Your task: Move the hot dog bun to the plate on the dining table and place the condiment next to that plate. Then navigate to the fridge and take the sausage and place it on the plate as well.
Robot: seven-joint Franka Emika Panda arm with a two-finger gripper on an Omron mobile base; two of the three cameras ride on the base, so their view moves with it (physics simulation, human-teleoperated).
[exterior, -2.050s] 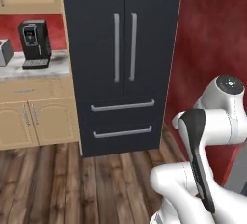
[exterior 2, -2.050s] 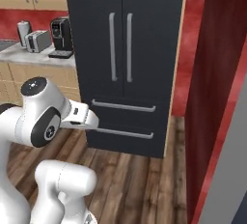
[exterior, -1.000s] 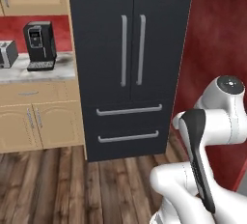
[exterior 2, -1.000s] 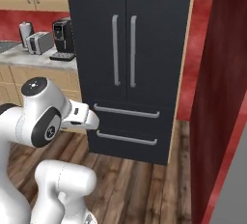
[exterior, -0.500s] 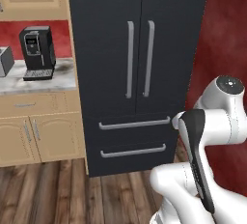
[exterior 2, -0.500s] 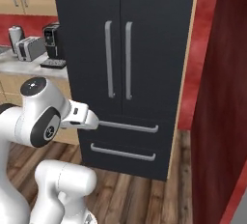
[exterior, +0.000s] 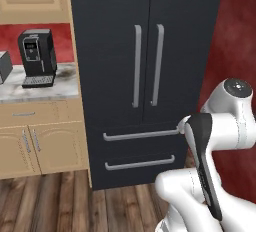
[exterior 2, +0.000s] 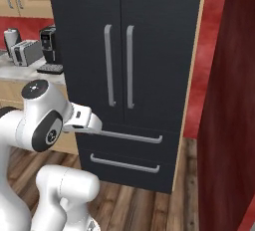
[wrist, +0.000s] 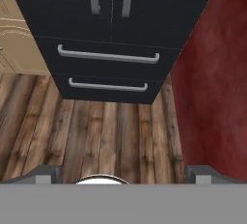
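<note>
Fingers first: both of my fingertips [wrist: 44, 174] sit at the far corners of the hand view, spread as wide as they go, with nothing between them and nothing held. My gripper [wrist: 120, 175] hangs over bare wooden floor [wrist: 96, 136], pointed down and forward toward the base of the fridge [exterior: 145, 51].

Fridge: tall, black, both upper doors closed. Two long silvery handles [exterior: 147, 65] run upright side by side at the centre seam. Below them are two drawers, each shut, each with a horizontal silvery bar; the upper drawer handle [wrist: 108, 56] and lower drawer handle [wrist: 107, 86] show plainly from the hand. The fridge stands straight ahead of me in both base views.

Surroundings: to the fridge's left, a wall counter [exterior: 35, 83] with a pale marble top over light wooden cabinet doors [exterior: 30, 148]. On it stands a black coffee machine [exterior: 36, 56], near the fridge but apart from it. In the right base view a toaster [exterior 2: 27, 52] sits just beyond the coffee machine, with a pale jug-like item behind it that I cannot identify. To the fridge's right is a dark red wall [wrist: 212, 73], which meets the floor beside the lower drawer.

My arm [exterior: 220, 126] is folded close to the base, well short of the fridge and touching none of it.
</note>
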